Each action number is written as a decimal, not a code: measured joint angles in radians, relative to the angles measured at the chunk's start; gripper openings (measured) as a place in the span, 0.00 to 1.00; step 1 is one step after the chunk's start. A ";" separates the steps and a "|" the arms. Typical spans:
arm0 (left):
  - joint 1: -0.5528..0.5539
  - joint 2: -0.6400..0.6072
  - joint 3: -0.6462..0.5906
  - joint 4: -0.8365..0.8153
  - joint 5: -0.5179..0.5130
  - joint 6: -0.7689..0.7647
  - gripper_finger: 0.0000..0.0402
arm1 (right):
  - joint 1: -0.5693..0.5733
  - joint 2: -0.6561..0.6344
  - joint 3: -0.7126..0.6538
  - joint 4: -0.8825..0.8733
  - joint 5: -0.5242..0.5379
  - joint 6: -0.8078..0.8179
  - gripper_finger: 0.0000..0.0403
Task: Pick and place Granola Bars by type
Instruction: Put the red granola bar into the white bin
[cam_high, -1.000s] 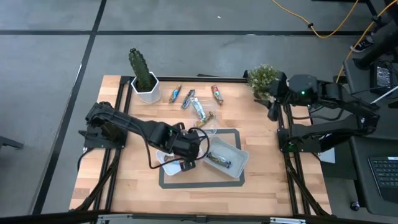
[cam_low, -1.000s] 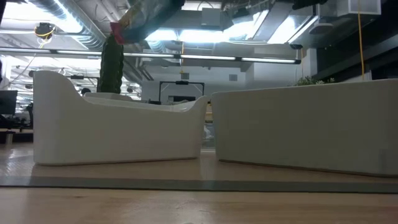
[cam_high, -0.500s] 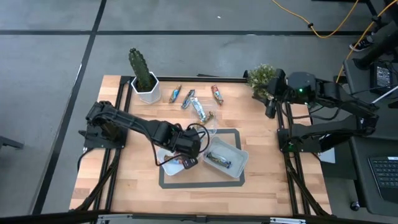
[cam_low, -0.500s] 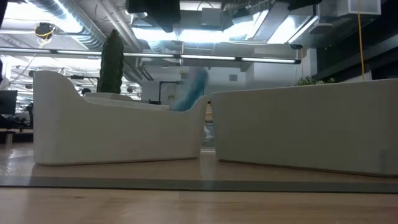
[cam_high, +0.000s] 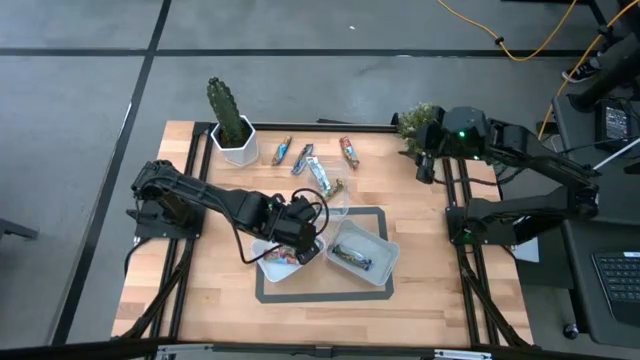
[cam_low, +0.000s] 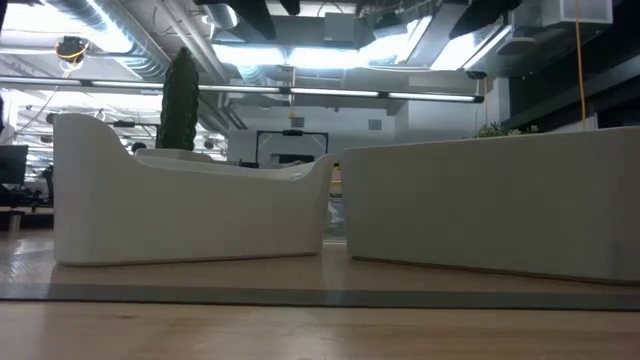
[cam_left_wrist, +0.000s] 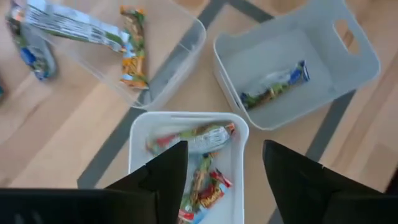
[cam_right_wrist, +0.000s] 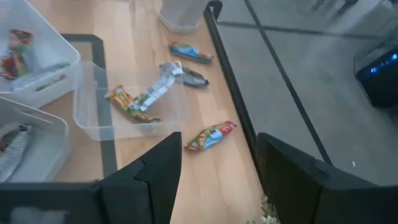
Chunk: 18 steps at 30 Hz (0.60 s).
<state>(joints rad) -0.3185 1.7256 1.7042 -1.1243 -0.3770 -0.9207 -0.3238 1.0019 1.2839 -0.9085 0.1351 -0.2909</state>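
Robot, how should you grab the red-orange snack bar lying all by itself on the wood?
Probably across the middle of the red-orange bar, coming straight down. It lies flat on the table, nothing touching it, so the fingers fit either side of its narrow width.

Open-ceilinged lab: exposed ducts (cam_low: 110, 45), strip lights (cam_low: 330, 92)

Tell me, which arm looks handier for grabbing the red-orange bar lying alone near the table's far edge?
Probably the right. Its open right gripper hangs nearer the red-orange bar, with clear table between, while the left gripper hovers open above the white tub.
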 joint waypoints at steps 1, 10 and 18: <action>-0.005 -0.004 0.000 0.000 -0.025 -0.011 0.49 | -0.015 0.011 0.000 0.000 -0.007 -0.003 0.52; -0.059 -0.081 0.000 0.060 -0.297 -0.073 0.49 | -0.155 0.198 0.000 0.099 -0.160 -0.003 0.52; -0.089 -0.171 0.000 0.123 -0.446 0.030 0.49 | -0.249 0.430 0.001 0.366 -0.157 0.052 0.52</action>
<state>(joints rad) -0.4074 1.5541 1.7042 -1.0014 -0.8233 -0.8907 -0.5727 1.4317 1.2844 -0.5428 -0.0216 -0.2390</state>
